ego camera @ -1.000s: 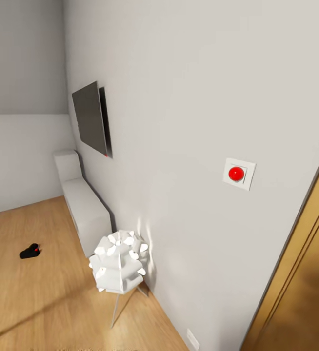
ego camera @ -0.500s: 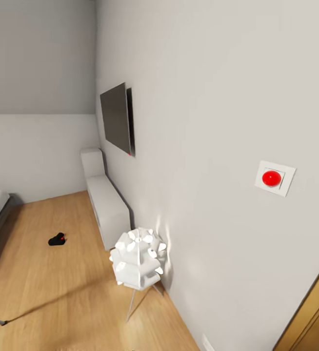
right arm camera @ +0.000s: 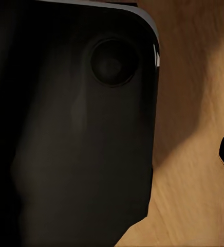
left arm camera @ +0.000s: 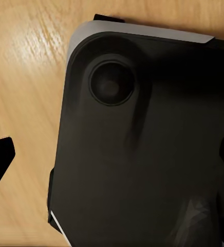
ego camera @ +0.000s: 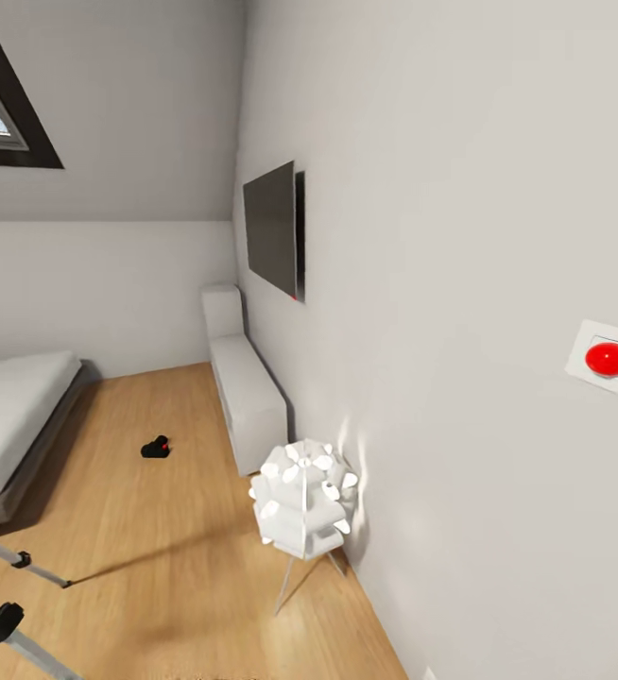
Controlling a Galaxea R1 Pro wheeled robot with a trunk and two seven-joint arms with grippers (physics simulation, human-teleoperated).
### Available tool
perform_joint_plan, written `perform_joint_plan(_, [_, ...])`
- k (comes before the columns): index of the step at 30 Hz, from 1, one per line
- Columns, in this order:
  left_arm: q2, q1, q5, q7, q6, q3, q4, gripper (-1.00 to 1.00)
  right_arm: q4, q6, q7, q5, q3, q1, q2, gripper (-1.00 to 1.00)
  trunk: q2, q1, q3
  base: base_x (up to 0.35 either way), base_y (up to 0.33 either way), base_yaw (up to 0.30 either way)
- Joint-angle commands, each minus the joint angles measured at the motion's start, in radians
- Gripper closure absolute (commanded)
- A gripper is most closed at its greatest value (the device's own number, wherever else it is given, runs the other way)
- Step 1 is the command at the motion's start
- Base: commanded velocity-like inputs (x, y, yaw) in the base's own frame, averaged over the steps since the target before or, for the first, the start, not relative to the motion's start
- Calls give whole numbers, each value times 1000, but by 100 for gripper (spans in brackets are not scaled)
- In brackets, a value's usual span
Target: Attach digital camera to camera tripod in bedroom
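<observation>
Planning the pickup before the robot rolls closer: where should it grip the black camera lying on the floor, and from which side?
Probably from above, pinching the digital camera across its boxy body. It lies on open wood floor, apart from the bed and the white cabinet. Its lens direction is too small to tell here.

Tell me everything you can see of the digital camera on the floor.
The digital camera is a small, black, boxy thing with a tiny red spot on it. It lies alone on the light wood floor, between the bed and the long white cabinet against the wall. Nothing touches it but the floor. At this distance, finer parts cannot be told.
</observation>
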Motion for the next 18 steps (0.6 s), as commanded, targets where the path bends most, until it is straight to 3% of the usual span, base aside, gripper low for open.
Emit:
perform_joint_plan(1, [0,1,7,0,-1,0,-2,-100,1,-3,0,1,1,0,0,-100,0,0,-1,0,0,278])
perform_joint_plan(18, [0,1,7,0,-1,0,-2,-100,1,-2,0,1,1,0,0,-100,0,0,-1,0,0,278])
